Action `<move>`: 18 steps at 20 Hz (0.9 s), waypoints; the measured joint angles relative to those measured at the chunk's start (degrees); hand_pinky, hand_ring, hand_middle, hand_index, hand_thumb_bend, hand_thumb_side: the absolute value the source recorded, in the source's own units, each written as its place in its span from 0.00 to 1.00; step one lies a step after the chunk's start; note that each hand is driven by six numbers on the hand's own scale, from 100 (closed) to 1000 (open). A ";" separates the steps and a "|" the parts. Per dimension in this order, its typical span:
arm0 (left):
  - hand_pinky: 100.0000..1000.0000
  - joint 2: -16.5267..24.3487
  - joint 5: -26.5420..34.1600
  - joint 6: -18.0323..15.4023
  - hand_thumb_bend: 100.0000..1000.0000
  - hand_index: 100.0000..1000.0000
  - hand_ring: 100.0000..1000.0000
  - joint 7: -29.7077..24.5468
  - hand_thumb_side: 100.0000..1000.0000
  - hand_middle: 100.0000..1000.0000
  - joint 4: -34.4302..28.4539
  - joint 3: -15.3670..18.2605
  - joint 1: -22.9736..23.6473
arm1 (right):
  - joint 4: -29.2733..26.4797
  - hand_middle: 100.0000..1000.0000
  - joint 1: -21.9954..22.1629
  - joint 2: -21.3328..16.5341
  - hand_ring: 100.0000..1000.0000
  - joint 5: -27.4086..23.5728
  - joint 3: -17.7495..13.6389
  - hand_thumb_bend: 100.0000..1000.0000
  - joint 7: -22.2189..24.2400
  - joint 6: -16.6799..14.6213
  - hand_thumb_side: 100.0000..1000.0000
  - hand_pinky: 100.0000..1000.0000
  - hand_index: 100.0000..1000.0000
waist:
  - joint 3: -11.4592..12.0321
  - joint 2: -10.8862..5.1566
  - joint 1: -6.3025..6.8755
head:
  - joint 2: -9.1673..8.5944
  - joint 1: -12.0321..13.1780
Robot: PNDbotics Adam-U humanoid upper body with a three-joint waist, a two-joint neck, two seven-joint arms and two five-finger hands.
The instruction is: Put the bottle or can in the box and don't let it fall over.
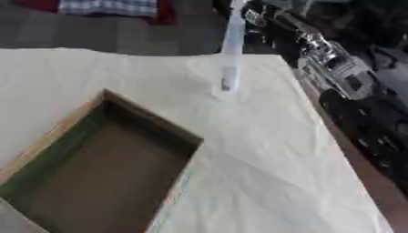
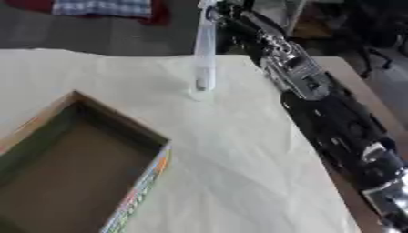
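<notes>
Cardboard forms the open box [image 1: 104,168], a rectangular tray with brown inner walls and floor, a greenish tint along its left inner side, and colourful print on its outer right wall. It rests on a table [image 1: 263,164] covered by a pale, cream sheet that shows soft creases. Beyond the box's far right corner stands a tall, slim, translucent bottle [image 1: 231,50], upright, its base on the sheet and well apart from the box. The robot's right arm [image 2: 311,91], black with shiny silver joints, runs down the table edge to the right of the box and reaches to the bottle's top, where the right hand [image 2: 213,10] meets it at the upper edge of the view; whether its fingers are curled round the bottle cannot be told.
</notes>
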 measured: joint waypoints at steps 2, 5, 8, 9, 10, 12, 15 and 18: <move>1.00 0.00 0.00 0.04 0.41 0.71 1.00 -0.09 0.51 1.00 0.00 -0.01 0.00 | 0.00 1.00 0.00 0.21 1.00 0.38 0.14 0.00 -0.28 -0.22 0.47 1.00 1.00 | 0.00 0.04 0.01 | -0.78 0.79; 1.00 0.00 0.00 0.02 0.41 0.71 1.00 -0.19 0.51 1.00 0.01 -0.02 0.00 | 0.00 1.00 0.00 0.22 1.00 1.13 0.14 0.00 -1.40 -0.24 0.47 1.00 0.99 | 0.00 0.19 0.08 | -2.46 1.33; 1.00 -0.01 0.00 -0.04 0.40 0.71 1.00 -0.46 0.51 1.00 0.02 -0.06 0.00 | 0.04 1.00 0.03 0.22 1.00 2.07 0.14 0.00 -2.75 0.08 0.48 1.00 0.99 | 0.09 0.39 0.28 | -4.20 1.42; 1.00 -0.01 0.00 -0.05 0.40 0.71 1.00 -0.51 0.51 1.00 0.02 -0.11 0.00 | 0.05 1.00 0.04 0.22 1.00 2.38 0.14 0.00 -3.08 0.20 0.48 1.00 0.99 | 0.15 0.41 0.30 | -4.59 1.41; 1.00 -0.01 0.00 -0.04 0.40 0.71 1.00 -0.55 0.51 1.00 0.02 -0.17 0.00 | 0.06 1.00 0.05 0.22 1.00 2.62 0.14 0.00 -3.34 0.29 0.48 1.00 0.99 | 0.27 0.44 0.30 | -4.92 1.40; 1.00 -0.02 0.01 -0.04 0.40 0.71 1.00 -0.65 0.51 1.00 0.02 -0.22 0.00 | 0.07 1.00 0.05 0.22 1.00 3.03 0.14 0.00 -3.62 0.45 0.48 1.00 0.99 | 0.52 0.65 0.30 | -5.35 1.31; 1.00 -0.05 0.02 -0.09 0.40 0.71 1.00 -0.75 0.51 1.00 0.02 -0.33 -0.01 | 0.08 1.00 0.09 0.22 1.00 3.44 0.14 0.00 -3.77 0.59 0.44 1.00 0.99 | 0.87 0.92 0.28 | -5.42 0.95; 1.00 -0.24 0.07 -0.11 0.40 0.71 1.00 -0.91 0.51 1.00 0.02 -0.36 -0.15 | 0.11 1.00 0.14 0.21 1.00 3.90 0.12 0.00 -4.33 0.80 0.41 1.00 0.99 | 1.12 1.15 0.22 | -5.40 0.47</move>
